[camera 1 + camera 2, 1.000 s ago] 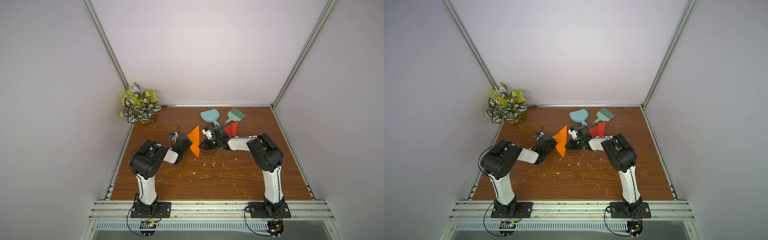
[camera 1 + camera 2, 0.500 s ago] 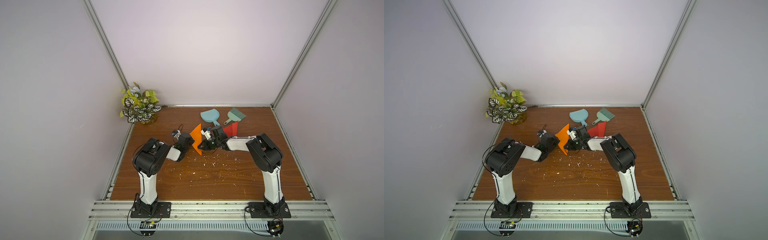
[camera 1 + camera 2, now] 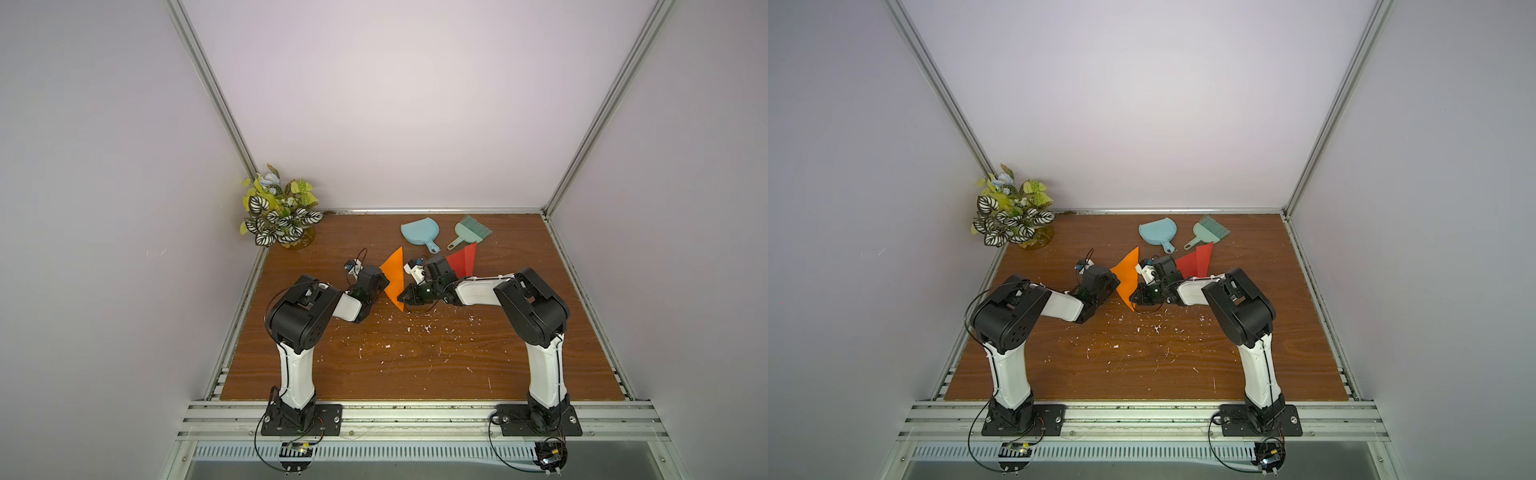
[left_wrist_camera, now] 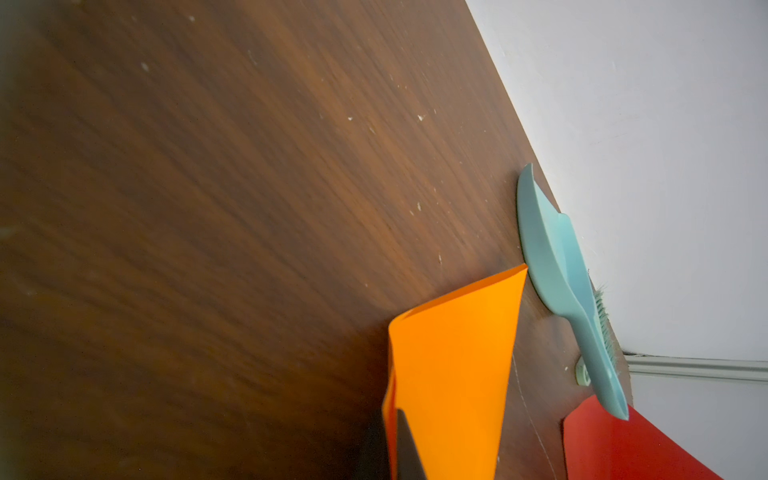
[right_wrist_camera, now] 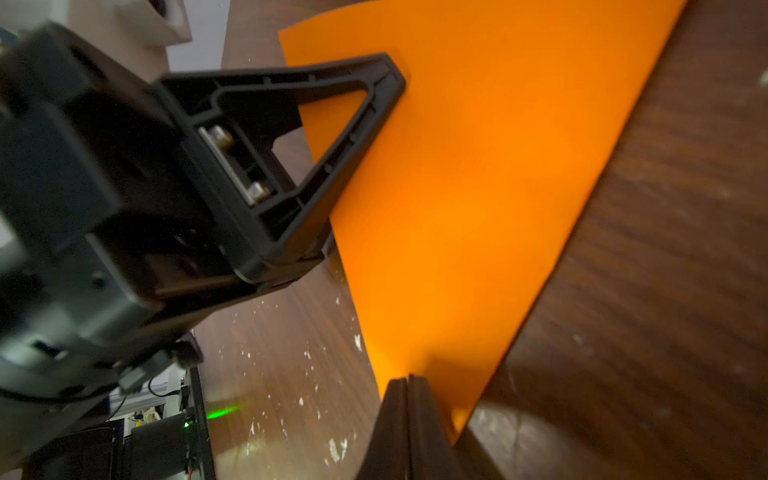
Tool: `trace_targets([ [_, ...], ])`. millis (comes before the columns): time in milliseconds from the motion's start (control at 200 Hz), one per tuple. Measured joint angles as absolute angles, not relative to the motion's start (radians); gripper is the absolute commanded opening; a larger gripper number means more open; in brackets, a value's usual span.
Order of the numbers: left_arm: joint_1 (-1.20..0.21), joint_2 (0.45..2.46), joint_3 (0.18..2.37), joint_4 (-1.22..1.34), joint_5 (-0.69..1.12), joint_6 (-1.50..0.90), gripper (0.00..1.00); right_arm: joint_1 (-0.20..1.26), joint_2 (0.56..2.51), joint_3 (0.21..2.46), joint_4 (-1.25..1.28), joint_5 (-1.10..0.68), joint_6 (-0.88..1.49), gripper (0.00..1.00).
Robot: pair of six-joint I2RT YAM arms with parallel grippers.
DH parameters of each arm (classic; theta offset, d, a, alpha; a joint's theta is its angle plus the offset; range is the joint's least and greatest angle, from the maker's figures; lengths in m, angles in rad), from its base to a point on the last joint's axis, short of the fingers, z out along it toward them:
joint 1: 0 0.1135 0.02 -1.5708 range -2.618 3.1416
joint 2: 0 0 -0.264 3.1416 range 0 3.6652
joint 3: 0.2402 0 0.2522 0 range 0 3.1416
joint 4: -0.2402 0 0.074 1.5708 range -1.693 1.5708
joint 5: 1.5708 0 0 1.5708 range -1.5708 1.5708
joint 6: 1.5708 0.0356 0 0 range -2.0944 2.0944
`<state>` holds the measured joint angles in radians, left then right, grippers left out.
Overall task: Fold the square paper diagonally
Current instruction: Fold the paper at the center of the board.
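A: Orange paper (image 3: 395,278), where?
B: Middle of the desk (image 3: 415,365), folded into a triangle, lying between both arms.
A: Claws?
B: Left claw (image 3: 383,284) clamps its edge; right claw (image 3: 402,297) is clenched, tips touching the lower corner.

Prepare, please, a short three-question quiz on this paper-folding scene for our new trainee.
1. True or false: the orange paper lies flat on the table as an unfolded square.
2. What colour is the dustpan near the back wall? A) red B) light blue C) orange
3. Short answer: what is the left gripper shut on?

Key
1. False: it is folded into a triangle and lying on the table.
2. B
3. The orange paper, pinched at its side edge.
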<state>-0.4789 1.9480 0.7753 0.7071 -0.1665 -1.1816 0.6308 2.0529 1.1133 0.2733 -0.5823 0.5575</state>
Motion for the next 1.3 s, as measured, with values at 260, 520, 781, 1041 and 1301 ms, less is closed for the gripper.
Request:
trace_targets([
  [260, -0.479, 1.948, 0.775, 0.707, -0.17, -1.178, 0.0, 0.631, 2.019, 1.063, 0.273, -0.604, 0.553, 0.06],
  [520, -0.478, 1.948, 0.775, 0.707, -0.171, -1.178, 0.0, 0.638, 1.996, 1.03, 0.271, -0.617, 0.545, 0.06],
  [781, -0.477, 1.948, 0.775, 0.707, -0.174, -1.178, 0.01, 0.644, 1.99, 1.02, 0.252, -0.648, 0.524, 0.06],
  [1041, -0.475, 1.948, 0.773, 0.709, -0.184, -1.177, 0.0, 0.654, 1.959, 0.987, 0.232, -0.661, 0.512, 0.06],
  [1301, -0.474, 1.943, 0.76, 0.72, -0.192, -1.169, 0.0, 0.65, 1.952, 1.008, 0.207, -0.67, 0.506, 0.06],
])
